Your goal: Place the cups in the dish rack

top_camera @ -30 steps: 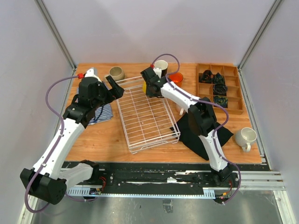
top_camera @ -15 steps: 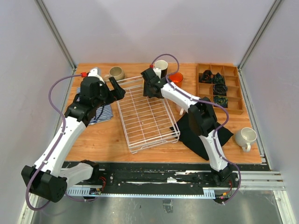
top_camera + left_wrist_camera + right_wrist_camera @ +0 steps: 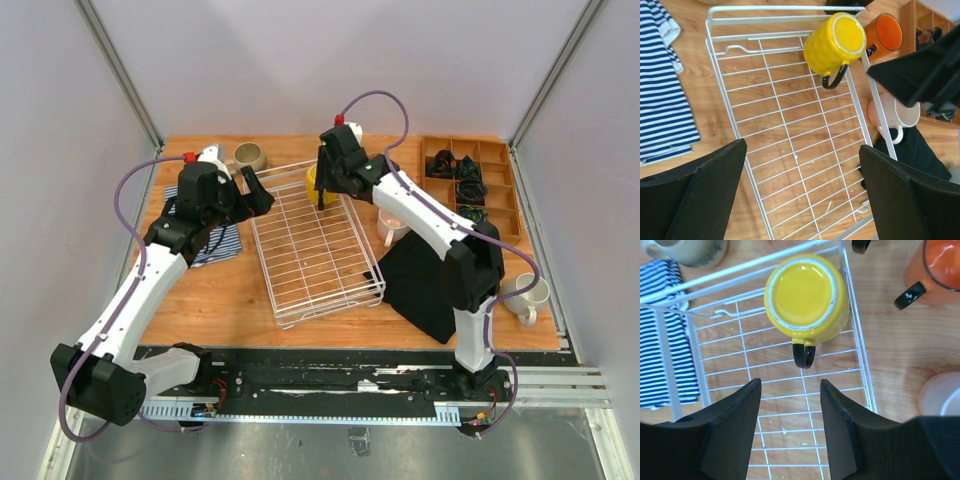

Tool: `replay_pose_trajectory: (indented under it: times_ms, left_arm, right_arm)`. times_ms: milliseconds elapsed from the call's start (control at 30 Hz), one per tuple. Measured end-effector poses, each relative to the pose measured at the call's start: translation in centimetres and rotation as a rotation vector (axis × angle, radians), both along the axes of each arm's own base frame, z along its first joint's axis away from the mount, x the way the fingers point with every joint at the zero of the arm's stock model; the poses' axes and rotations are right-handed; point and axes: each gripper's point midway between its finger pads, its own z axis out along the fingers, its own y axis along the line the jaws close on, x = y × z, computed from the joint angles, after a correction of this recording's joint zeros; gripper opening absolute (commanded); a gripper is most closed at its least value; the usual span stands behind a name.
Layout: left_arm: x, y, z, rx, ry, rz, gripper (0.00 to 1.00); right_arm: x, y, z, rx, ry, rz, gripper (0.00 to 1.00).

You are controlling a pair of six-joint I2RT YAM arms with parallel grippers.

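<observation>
Where yellow cup (image 3: 806, 297) sits inverted, dish rack (image 3: 315, 245)

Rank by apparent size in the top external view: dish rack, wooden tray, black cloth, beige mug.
1. dish rack
2. wooden tray and black cloth: they look similar and the cloth is partly hidden, so not ranked
3. beige mug

No writing or labels legible anywhere — none.
</observation>
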Motion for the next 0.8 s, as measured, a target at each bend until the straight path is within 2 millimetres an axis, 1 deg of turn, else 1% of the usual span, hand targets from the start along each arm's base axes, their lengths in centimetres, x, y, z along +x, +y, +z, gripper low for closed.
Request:
replay_pose_trajectory:
  times_ms: [100,167,200,233,267,300,433,500,567,633,800]
  left_arm:
    - [0.0,-0.8,-0.6,-0.012,0.024,-0.039,1.0]
    - [-0.1,-1.4,-1.1,-0.023,0.048,-0.07,1.0]
    - [-0.2,-1.8,-1.4,-0.032,0.059,-0.087,1.0]
    - [-0.2,-2.0,-1.6,-0.038,0.068,-0.1,1.0]
    - [-0.3,-2.3,-1.7,-0.046,0.076,-0.113,1.0]
    - [-0.4,-2.5,-1.8,-0.055,0.081,-0.124,1.0]
    - [-0.6,-3.1,-1.5,-0.079,0.079,-0.148,1.0]
    - [-0.5,-3.3,-1.2,-0.094,0.074,-0.155,1.0]
    - [-0.5,-3.6,-0.9,-0.108,0.064,-0.165,1.0]
    - [-0.5,-4.0,-0.6,-0.128,0.059,-0.175,1.0]
    - [-0.4,-4.9,0.4,-0.182,0.042,-0.203,1.0]
  right_arm:
    - [0.1,-1.1,2.7,0.031,-0.04,-0.009,0.48]
    - [1.1,-3.0,4.0,0.05,-0.055,-0.038,0.46]
    - [1.7,-4.1,4.2,0.055,-0.057,-0.06,0.46]
    - [2.6,-5.7,4.3,0.058,-0.055,-0.087,0.46]
    - [3.3,-7.1,4.2,0.057,-0.051,-0.112,0.45]
    - [4.2,-9.0,3.8,0.05,-0.04,-0.145,0.45]
    - [6.4,-15.3,1.8,0.023,0.017,-0.246,0.42]
    - [7.0,-17.3,0.7,0.008,0.048,-0.274,0.42]
    - [7.7,-18.3,-0.5,-0.001,0.071,-0.286,0.41]
    - [8.2,-18.7,-1.6,-0.009,0.095,-0.287,0.41]
    - [9.2,-18.4,-4.6,-0.009,0.151,-0.271,0.41]
